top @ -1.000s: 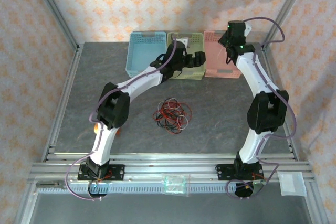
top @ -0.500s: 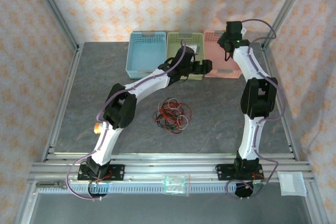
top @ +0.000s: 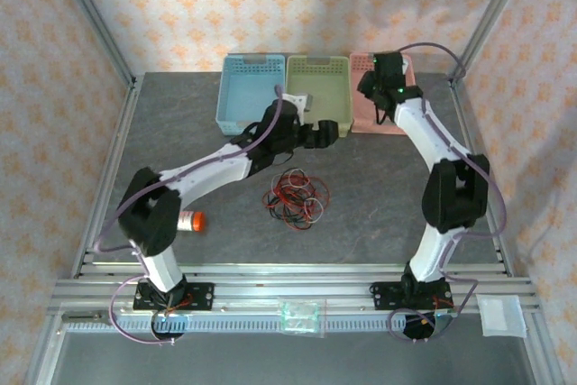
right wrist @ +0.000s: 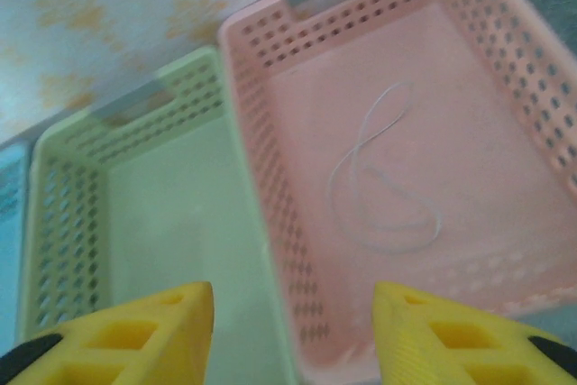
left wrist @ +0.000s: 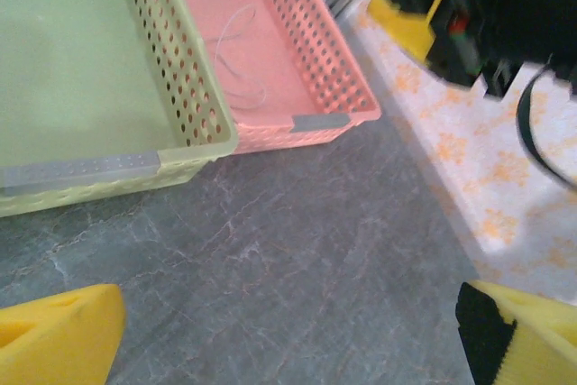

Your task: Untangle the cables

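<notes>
Plainly, left fingers (left wrist: 63, 326) and right fingers (right wrist: 135, 331) gape empty near the whitish cable (right wrist: 397, 247).

Bare grey marbled tabletop (top: 180, 142) is found around the tangled red-and-black cable pile (top: 296, 197); the far edge is blocked by perforated plastic baskets (top: 317, 63).

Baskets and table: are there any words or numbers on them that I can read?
No text can be read anywhere.
Grey strip on the green plastic basket: blank.
Grey strip on the pink plastic basket: blank.
Small orange cylinder on the grey table: too small to read.
Clear packet on the front metal rail: too small to read.
</notes>
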Robot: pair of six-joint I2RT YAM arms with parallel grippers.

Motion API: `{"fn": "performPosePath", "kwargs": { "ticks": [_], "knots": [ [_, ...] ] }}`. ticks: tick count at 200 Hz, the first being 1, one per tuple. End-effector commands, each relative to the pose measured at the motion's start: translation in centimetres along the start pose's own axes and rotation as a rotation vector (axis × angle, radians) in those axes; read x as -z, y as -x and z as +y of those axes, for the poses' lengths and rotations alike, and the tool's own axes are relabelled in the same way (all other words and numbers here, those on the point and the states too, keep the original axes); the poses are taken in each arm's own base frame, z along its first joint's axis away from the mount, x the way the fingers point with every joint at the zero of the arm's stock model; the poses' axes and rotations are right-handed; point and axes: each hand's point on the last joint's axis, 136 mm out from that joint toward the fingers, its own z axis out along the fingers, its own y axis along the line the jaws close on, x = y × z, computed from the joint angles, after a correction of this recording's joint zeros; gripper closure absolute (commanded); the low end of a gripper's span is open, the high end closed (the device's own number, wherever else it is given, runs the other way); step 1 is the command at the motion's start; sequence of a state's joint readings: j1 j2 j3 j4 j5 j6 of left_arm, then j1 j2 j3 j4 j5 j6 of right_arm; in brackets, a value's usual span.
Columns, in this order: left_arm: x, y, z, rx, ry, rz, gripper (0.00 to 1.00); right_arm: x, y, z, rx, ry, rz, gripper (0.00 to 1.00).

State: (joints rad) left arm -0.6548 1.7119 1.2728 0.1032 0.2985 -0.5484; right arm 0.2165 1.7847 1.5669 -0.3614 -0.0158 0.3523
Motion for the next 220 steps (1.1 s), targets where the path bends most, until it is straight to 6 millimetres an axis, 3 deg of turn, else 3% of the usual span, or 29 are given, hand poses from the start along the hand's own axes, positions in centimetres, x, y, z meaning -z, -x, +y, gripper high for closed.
{"fn": "performPosePath", "kwargs": {
  "ticks": [1, 51, 80, 120, 161, 220],
  "knots": [
    [2.2, -0.7, 1.1, 0.027, 0.021, -0.053, 0.06, 2.8, -1.6, 1.6, 0.060, 0.060, -0.020, 0.52],
    [7.5, -5.7, 4.8, 0.102, 0.097, -0.057, 0.06, 5.6, -13.4, 4.5, 0.301, 0.219, 0.213, 0.52],
    [9.4, -8.1, 6.8, 0.148, 0.139, -0.049, 0.07, 7.1, -18.4, 4.6, 0.405, 0.248, 0.307, 0.53],
    [10.4, -10.1, 8.0, 0.188, 0.155, -0.026, 0.07, 8.8, -22.2, 4.8, 0.384, 0.237, 0.393, 0.56],
    [10.3, -11.6, 7.8, 0.213, 0.121, -0.006, 0.07, 10.4, -25.6, 4.0, 0.323, 0.112, 0.446, 0.57],
    [10.1, -14.7, 8.3, 0.211, 0.173, 0.054, 0.08, 12.3, -29.6, 0.6, 0.265, 0.046, 0.566, 0.61]
  ]
}}
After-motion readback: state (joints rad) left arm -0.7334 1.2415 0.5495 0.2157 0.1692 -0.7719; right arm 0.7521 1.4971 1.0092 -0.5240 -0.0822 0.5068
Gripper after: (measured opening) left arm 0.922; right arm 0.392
